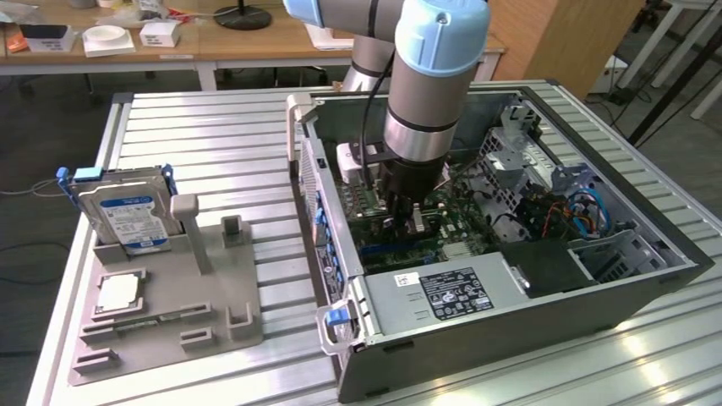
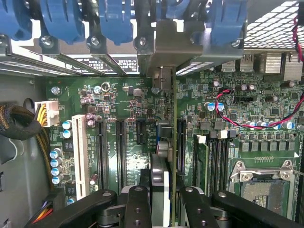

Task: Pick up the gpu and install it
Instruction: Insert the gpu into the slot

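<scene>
Jaws pinched the gpu [image 2: 164, 142] on both flat sides, the card edge-on btwn the black fingers [image 2: 142, 199]. The gripper [image 2: 164, 187] was clamped on it, not spread. The gpu stood upright over the mobo [image 2: 128, 99], lined up along the black slots [image 2: 119, 152], its far end near the metal rear frame [image 2: 166, 47]. Whether its bottom edge sat in a slot couldn't be told, since the card's own body hid it. No writing was legible on the gpu.

Outward in the wrist view:
- a white slot [image 2: 80, 156]
- a white plug [image 2: 46, 111] w/ yellow-black wires
- a red-black wire [image 2: 237, 114]
- a CPU socket [image 2: 261, 190], partly cut off at the frame edge
- blue latches [image 2: 114, 21], also cut off

Stickers [image 2: 124, 61] on the rear frame carried print too small to read, and the mobo silkscreen likewise.

In the ext. view the arm [image 1: 423, 93] hung down into the open case [image 1: 631, 304], hiding the gripper tips and most of the gpu. The PSU [image 1: 445, 296], at the arm's 6 o'clock, had a white-and-black label w/ unreadable text. At the case's 9 o'clock, well apart, a grey holder [image 1: 169, 330] sat on the slatted table [image 1: 215, 144]. On it the HDD [image 1: 124, 211] stood upright w/ a blue-white label, brand not legible, and a chip [image 1: 118, 292] lay at its 6 o'clock. A desk [image 1: 243, 46] was at 11 o'clock, its items blurred.
</scene>
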`<action>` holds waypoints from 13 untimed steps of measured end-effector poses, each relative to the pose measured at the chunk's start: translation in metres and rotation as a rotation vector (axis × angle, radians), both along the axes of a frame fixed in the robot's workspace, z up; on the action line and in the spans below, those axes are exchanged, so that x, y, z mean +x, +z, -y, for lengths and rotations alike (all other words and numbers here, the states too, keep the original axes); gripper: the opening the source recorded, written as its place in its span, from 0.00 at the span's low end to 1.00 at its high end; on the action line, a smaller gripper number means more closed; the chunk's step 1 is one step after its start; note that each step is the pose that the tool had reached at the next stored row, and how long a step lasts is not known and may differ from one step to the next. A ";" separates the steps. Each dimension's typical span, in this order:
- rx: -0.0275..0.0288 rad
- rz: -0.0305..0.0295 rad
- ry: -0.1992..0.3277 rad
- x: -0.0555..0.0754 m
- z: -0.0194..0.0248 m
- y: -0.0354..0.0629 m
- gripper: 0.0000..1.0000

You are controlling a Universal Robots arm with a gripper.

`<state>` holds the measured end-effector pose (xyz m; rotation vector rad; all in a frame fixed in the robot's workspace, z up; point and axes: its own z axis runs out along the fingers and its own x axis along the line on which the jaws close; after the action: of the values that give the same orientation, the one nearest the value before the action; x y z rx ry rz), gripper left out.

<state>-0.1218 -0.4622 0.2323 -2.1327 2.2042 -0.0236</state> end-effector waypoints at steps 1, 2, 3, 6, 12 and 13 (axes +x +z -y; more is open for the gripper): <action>-0.0003 0.0000 0.000 0.000 0.0000 0.0000 0.28; -0.0016 0.0000 0.000 0.000 0.0000 0.0000 0.28; -0.0033 0.0000 0.000 0.000 0.0000 0.0000 0.28; -0.0057 -0.0001 -0.001 0.000 0.0000 0.0001 0.28; -0.0056 0.0000 -0.001 0.000 0.0000 0.0000 0.28; -0.0057 -0.0001 -0.001 0.000 0.0000 0.0000 0.28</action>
<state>-0.1218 -0.4622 0.2323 -2.1341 2.2085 -0.0299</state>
